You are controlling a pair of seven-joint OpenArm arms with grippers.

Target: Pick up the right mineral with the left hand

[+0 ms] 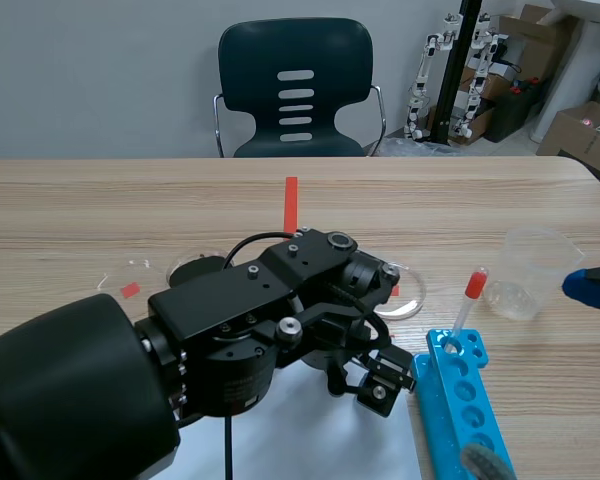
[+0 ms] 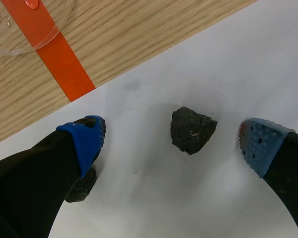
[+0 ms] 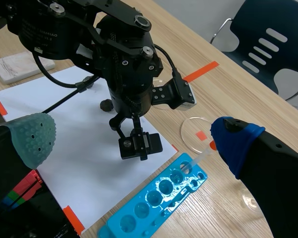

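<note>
Left gripper (image 2: 172, 143) spread wide, low over the white paper (image 2: 228, 64), pinching nothing. I see the right mineral (image 2: 192, 130) lying on the paper between its fingers, nearer one pad. A second mineral (image 2: 81, 186) sits half under the other finger. Right gripper (image 3: 133, 140) also spread, holding nothing.

A blue rack (image 1: 465, 405) sits near, on the right, beside white paper (image 1: 320, 440). A red-topped dropper (image 1: 470, 297) stands in it. A clear cup (image 1: 533, 272) is farther right. A dark chair (image 1: 295, 85) stands far back.
</note>
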